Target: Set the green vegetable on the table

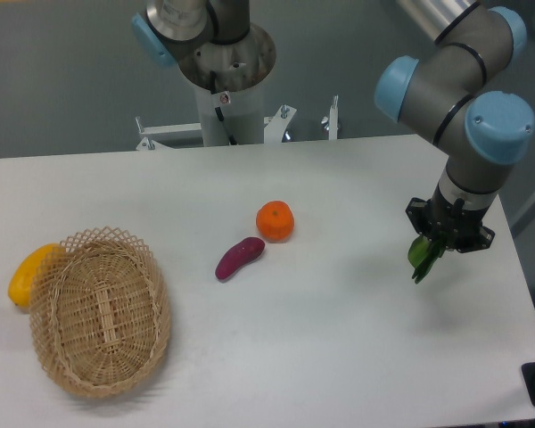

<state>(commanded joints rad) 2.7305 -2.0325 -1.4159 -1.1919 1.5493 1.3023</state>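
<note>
We read no brand, label or writing anywhere in this view. Far left, a yellow pepper [28,273] lies tucked against the rim of a wicker basket [100,312], which partly covers it; the basket rests near the front left of the table [339,348]. Toward the middle, a purple sweet potato [239,258] lies just beside an orange [275,221], nearly touching it. Bare white tabletop spreads between these and the right side, and along the front edge. At right, near the table's right edge, the gripper [428,254] points down with its fingers clamped on the green vegetable [422,258]. Only a dark green strip shows below the fingers; it hangs well above the surface.
</note>
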